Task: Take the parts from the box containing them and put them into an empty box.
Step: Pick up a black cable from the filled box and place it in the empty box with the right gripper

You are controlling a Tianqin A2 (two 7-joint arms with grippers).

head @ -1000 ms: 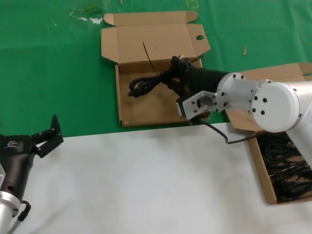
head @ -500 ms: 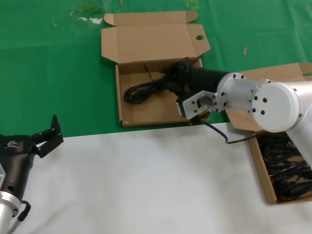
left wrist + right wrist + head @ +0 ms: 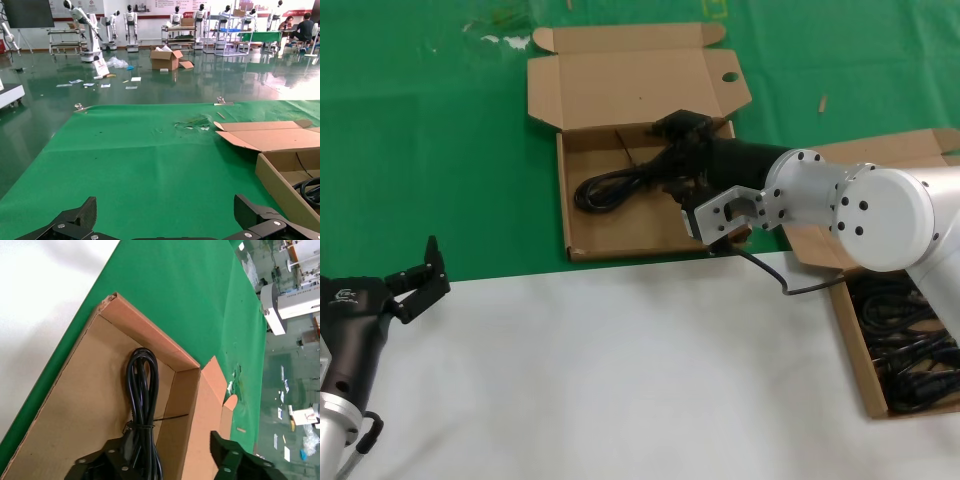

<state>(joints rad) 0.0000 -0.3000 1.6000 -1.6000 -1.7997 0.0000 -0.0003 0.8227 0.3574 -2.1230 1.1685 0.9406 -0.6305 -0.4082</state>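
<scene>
A looped black power cord [image 3: 620,185] lies on the floor of the shallow box with the round hole in its lid [image 3: 582,225]. My right gripper [image 3: 677,150] is open over the cord's plug end at the box's right side. In the right wrist view the cord [image 3: 142,385] runs from beside one finger [image 3: 107,462] out across the box floor [image 3: 90,390]. Several more cords [image 3: 910,350] fill the second box [image 3: 848,330] at the right, partly hidden by my right arm. My left gripper [image 3: 415,275] is open and empty at the lower left.
The box's open lid [image 3: 630,85] lies flat on the green mat [image 3: 440,150] behind it. A white surface [image 3: 620,370] covers the near half of the table. The left wrist view shows the box's corner [image 3: 280,185] to one side of the open left gripper [image 3: 167,227].
My right gripper opened at the cord in the box with the hole. The cord now lies on the box floor. The left arm has not moved.
</scene>
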